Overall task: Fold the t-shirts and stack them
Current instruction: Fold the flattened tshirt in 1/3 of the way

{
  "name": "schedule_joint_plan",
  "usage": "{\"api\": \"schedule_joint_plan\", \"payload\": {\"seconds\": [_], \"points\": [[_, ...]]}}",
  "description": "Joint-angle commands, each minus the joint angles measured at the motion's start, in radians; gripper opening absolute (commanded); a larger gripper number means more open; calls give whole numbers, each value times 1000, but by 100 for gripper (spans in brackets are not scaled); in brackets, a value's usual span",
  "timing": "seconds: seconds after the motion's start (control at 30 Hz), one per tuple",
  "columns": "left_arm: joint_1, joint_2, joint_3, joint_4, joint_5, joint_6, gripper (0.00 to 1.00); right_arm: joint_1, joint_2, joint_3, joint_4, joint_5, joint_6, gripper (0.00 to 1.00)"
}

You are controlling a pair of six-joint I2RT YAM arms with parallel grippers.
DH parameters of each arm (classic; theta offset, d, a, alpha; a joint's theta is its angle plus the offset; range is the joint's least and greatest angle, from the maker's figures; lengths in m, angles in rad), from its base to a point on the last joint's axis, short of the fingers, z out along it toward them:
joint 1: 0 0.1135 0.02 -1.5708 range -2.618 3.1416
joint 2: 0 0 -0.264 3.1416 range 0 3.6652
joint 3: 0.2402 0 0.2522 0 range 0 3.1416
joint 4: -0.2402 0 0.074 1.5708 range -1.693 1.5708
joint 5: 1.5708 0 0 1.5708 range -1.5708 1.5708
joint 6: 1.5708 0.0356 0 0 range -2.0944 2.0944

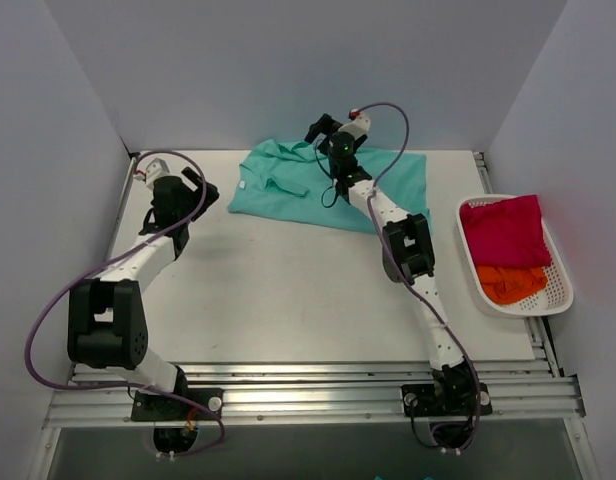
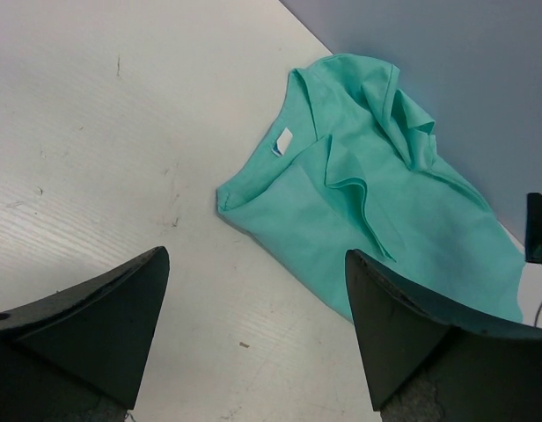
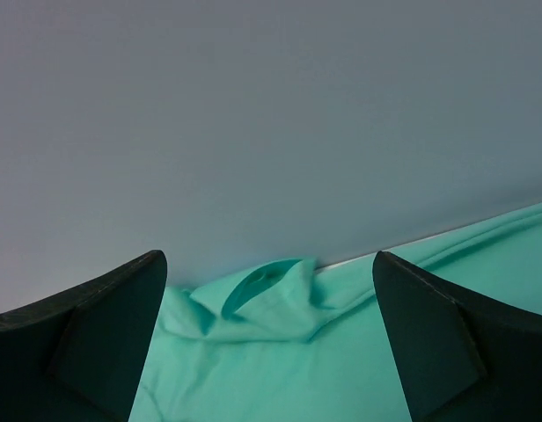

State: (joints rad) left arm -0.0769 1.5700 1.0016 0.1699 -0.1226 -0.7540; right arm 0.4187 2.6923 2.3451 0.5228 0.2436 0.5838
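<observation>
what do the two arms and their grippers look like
The left arm and right arm are slim white tubes joined by black joint housings. A purple cable loops along each. The right wrist shows a green light. The left gripper and right gripper each have two matte black, wedge-shaped fingers.

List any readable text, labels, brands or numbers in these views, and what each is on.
No readable text in any view.
White neck label on the teal tee: it carries a small blue mark that is too small to read.
The basket: no lettering visible.
</observation>
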Motion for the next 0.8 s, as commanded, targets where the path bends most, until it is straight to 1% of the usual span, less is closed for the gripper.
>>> {"api": "schedule_joint_plan", "payload": {"seconds": [0.0, 0.07, 0.1, 0.17, 0.2, 0.27, 0.3, 0.33, 0.37, 0.43, 0.53, 0.63, 0.77], "points": [[-1, -9, 0, 48, 6, 15, 90, -8, -211, -85, 140, 75, -110, 100], [-12, 45, 12, 59, 17, 10, 89, -6, -308, -221, 198, 77, -93, 100], [-18, 64, 18, 63, 23, 8, 89, -3, -397, -366, 216, 77, -82, 100], [-32, 123, 46, 60, 41, 12, 90, 5, -475, -491, 204, 88, -32, 100], [-37, 140, 60, 53, 47, 13, 92, 6, -544, -617, 203, 89, -12, 99], [-44, 192, 104, 24, 64, 13, 95, 14, -607, -743, 220, 94, 31, 99], [-49, 205, 115, 17, 70, 9, 96, 18, -661, -854, 242, 97, 39, 98], [-52, 228, 132, 13, 81, 5, 99, 22, -684, -903, 250, 97, 44, 98], [-57, 238, 138, 8, 84, 2, 96, 28, -707, -946, 255, 102, 47, 98], [-67, 266, 150, 8, 87, -7, 94, 29, -778, -1051, 241, 129, 76, 98], [-78, 317, 186, 13, 87, -16, 94, 31, -868, -1180, 253, 138, 109, 97], [-80, 379, 235, 10, 101, -37, 94, 32, -934, -1268, 263, 129, 132, 97], [-96, 447, 284, 0, 103, -64, 94, 37, -988, -1322, 249, 123, 142, 97]]}}
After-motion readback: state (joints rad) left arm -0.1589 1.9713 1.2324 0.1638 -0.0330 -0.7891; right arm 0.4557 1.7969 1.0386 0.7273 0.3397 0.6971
